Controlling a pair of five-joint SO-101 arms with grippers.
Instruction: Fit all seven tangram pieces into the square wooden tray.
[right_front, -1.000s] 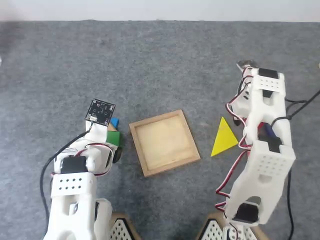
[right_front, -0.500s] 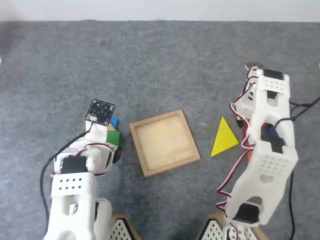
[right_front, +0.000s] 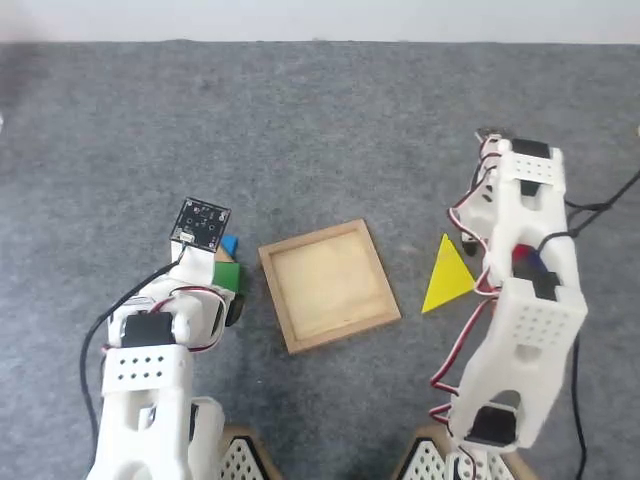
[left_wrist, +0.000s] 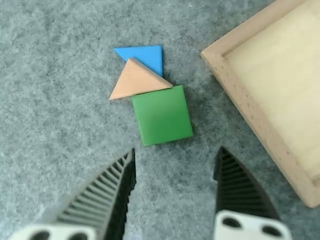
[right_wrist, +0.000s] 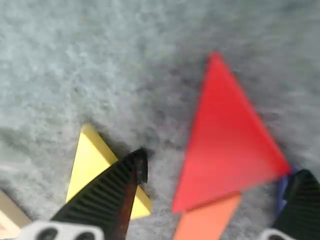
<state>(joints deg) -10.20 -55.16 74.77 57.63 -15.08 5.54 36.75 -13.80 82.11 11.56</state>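
Since half a second ago the right arm has swung a little back toward the square wooden tray (right_front: 328, 285), while the left arm has kept still. The right tool (right_wrist: 217, 167) is spread wide over the flat red triangle (right_wrist: 227, 145), one finger on either side of it, gripping nothing; whether a finger touches the piece I cannot tell. That triangle lies to the tray's right, beyond the flat yellow triangle (right_front: 447, 275), with an orange piece (right_wrist: 207, 222) against its edge, possibly tucked under it. The left tool (left_wrist: 175, 152) is also open and empty, just short of the flat green square (left_wrist: 162, 115) on the tray's left. A tan triangle (left_wrist: 137, 81) touches the green square on the side away from the tool, and a blue triangle (left_wrist: 144, 56) touches the tan one. All these pieces lie outside the tray on the grey felt surface (right_front: 300, 130).
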